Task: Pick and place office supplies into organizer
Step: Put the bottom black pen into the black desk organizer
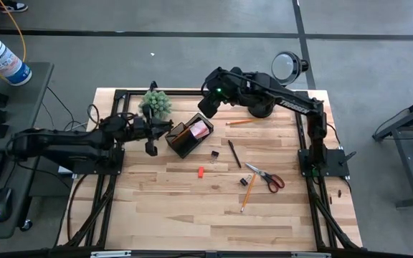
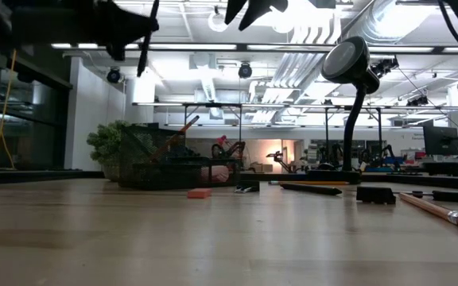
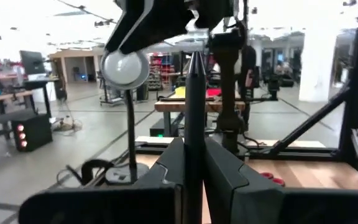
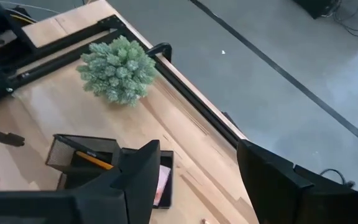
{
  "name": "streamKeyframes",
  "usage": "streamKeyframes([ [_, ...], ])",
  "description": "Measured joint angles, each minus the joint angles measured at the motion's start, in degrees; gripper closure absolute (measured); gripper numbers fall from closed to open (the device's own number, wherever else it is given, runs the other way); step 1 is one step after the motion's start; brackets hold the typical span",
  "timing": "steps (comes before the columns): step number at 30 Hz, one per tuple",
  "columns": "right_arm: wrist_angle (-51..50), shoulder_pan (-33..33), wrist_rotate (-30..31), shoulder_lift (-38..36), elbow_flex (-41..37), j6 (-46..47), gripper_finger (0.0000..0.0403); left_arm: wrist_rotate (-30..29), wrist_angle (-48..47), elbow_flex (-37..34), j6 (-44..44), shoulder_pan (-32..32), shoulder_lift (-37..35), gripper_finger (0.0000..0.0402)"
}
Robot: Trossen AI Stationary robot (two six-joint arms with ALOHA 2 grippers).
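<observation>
Both grippers hover beside the organizer (image 1: 189, 136). Left gripper (image 3: 194, 158) pinches a black pen (image 3: 194, 112); right gripper (image 4: 194, 163) is half open, empty.

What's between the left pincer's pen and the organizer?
Nothing visible. The left pincer holds a dark pen beside the organizer, with bare table between them. The open right pincer hovers past the organizer's opposite side.
</observation>
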Motion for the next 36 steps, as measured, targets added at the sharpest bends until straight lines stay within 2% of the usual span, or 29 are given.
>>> streamKeyframes([
  [4, -0.03, -0.06, 0.10, -0.36, 0.00, 0.06, 0.0196, -2.59, 6.80, -4.36, -1.07, 0.04, 1.21, 0.0384],
  [12, 0.27, -0.02, 0.02, -0.42, 0.00, 1.11, 0.0197, -5.96, 8.88, -6.21, -1.04, 0.04, 5.39, 0.0383],
  [17, 0.74, -0.02, -0.03, -0.42, 0.00, 1.53, 0.0198, -7.88, 11.66, -6.21, -2.57, 0.04, 11.37, 0.0377],
  [22, 2.28, -0.02, -0.15, -0.42, 0.00, 1.55, 0.0199, -9.75, 20.85, -6.16, -2.86, 0.04, 18.31, 0.0378],
  [36, 3.88, 0.02, -0.50, -0.42, 0.00, 2.44, 0.0199, -15.54, 29.71, -6.16, -5.64, 0.04, 32.00, 0.0373],
])
